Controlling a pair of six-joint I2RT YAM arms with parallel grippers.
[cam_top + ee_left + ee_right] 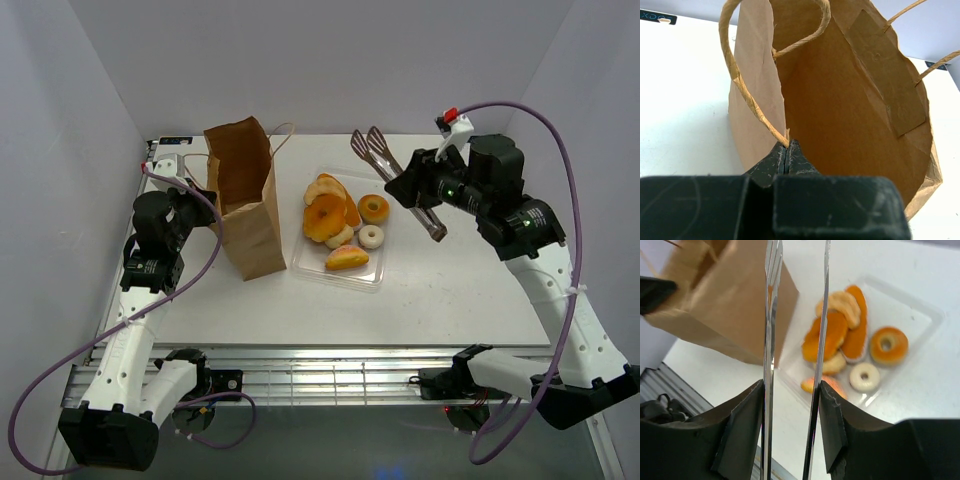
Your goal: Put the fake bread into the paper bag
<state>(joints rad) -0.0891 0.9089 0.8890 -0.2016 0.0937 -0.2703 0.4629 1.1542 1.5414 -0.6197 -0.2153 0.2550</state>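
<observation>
The fake bread (335, 218), several orange buns, ring doughnuts and pale rolls, lies in a clear plastic tray (374, 277); it also shows in the right wrist view (837, 335). The brown paper bag (245, 200) stands open and upright left of the tray. My left gripper (203, 205) is shut on the bag's left rim, where a string handle attaches (786, 150), and the bag's inside (840, 100) shows empty. My right gripper (415, 187) grips thin metal tongs (385, 150) and holds them above the table, right of the tray. The tong arms (771, 340) stand apart, pointing toward the bag (725, 305) and the tray.
The tray's far corner (935, 315) lies near the right arm. White walls close in the table at the left, back and right. A metal rail (330, 375) runs along the near table edge between the arm bases.
</observation>
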